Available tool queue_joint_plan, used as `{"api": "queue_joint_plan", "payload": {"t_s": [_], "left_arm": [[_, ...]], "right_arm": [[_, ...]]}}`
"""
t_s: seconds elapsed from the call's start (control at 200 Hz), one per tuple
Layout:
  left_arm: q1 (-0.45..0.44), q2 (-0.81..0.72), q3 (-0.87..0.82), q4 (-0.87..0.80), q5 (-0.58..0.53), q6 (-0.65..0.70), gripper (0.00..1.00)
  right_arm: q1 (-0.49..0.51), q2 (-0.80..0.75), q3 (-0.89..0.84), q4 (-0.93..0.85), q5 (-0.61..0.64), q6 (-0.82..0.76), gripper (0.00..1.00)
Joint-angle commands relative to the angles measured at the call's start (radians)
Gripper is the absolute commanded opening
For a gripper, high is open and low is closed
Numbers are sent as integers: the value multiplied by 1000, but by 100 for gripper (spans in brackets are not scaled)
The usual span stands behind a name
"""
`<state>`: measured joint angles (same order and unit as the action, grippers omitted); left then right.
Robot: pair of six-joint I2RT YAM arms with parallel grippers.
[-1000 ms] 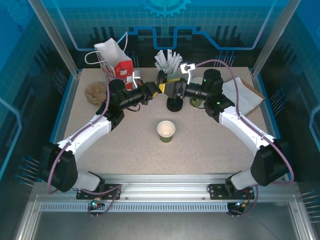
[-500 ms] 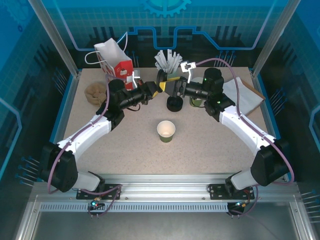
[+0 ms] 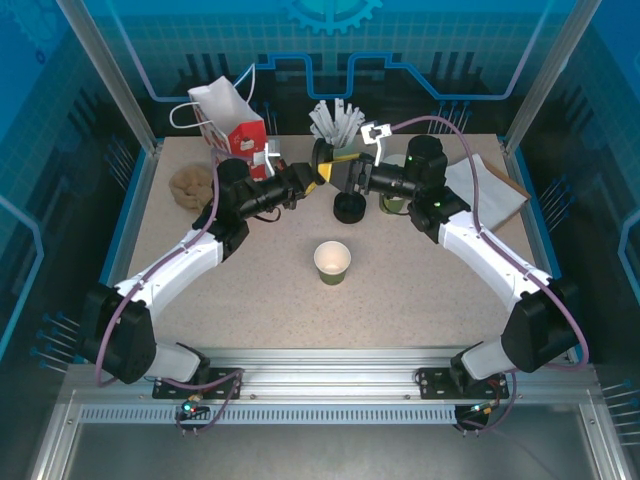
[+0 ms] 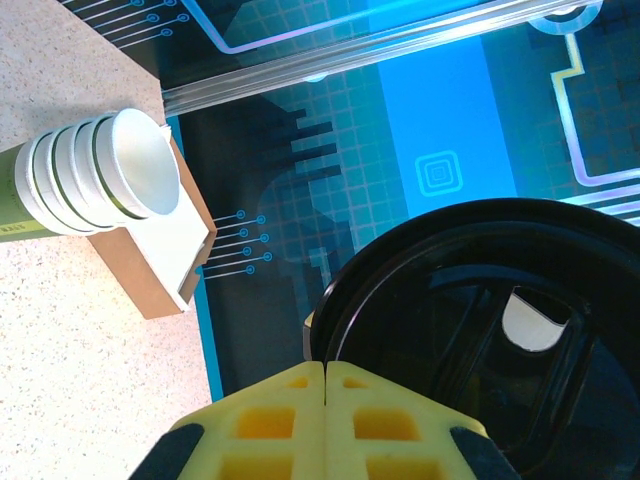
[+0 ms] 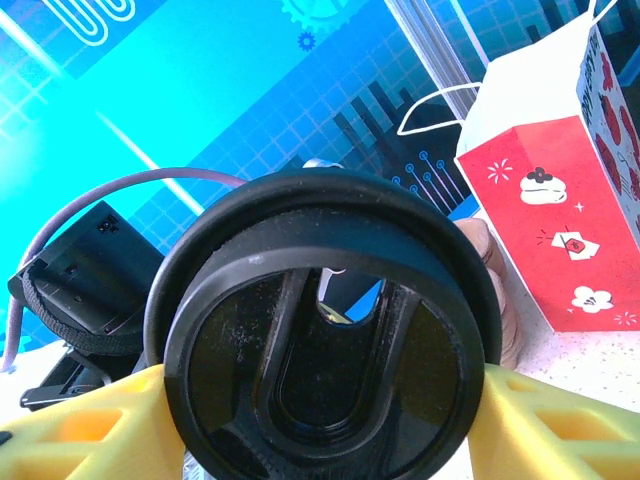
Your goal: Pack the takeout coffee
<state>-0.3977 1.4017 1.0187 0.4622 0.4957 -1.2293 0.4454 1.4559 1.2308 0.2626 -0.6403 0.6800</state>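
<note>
The cup (image 3: 332,262) stands upright and uncovered on the tabletop (image 3: 250,290), its white inside showing. Straight beyond the cup, toward the far edge and raised off the tabletop, the two grippers meet nose to nose at a single black lid (image 5: 320,340). The left gripper (image 4: 325,385) is fully closed, pinching the lid by its rim. The right gripper (image 5: 320,385) faces it with its jaws apart, one on each side of the lid and close against the rim; whether they already press on it cannot be told. The lid appears to stand on edge, its round face turned toward the right wrist rather than lying flat like the cup's mouth. A stack of lids (image 3: 349,208) sits on the tabletop between the cup and the held lid, slightly to the right. Both grippers are about equally far from the cup, so neither arm has the shorter way. The coming move probably turns on the right gripper closing on the lid while the left still holds it.
</note>
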Motion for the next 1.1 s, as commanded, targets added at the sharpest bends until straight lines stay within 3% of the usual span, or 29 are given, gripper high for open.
{"api": "queue_joint_plan", "payload": {"t_s": [0.0,0.42,0.655,0.76,0.94,1.096], "left_arm": [[-13,11,-12,47,38,-3,7],[-5,20,-26,50,23,1,23],[48,3,-84,-4,-9,70,50],[77,-24,-99,-161,-44,198,58],[85,-75,-46,-611,-161,550,68],[92,-127,-63,-773,-271,682,76]], "right_arm": [[13,-24,26,-24,-1,-13,64],[-20,-60,7,-94,33,-25,62],[-84,-148,-49,-289,115,-96,59],[-69,-192,-56,-503,223,-222,58],[51,-209,-24,-833,441,-406,58],[169,-176,-7,-960,547,-428,56]]}}
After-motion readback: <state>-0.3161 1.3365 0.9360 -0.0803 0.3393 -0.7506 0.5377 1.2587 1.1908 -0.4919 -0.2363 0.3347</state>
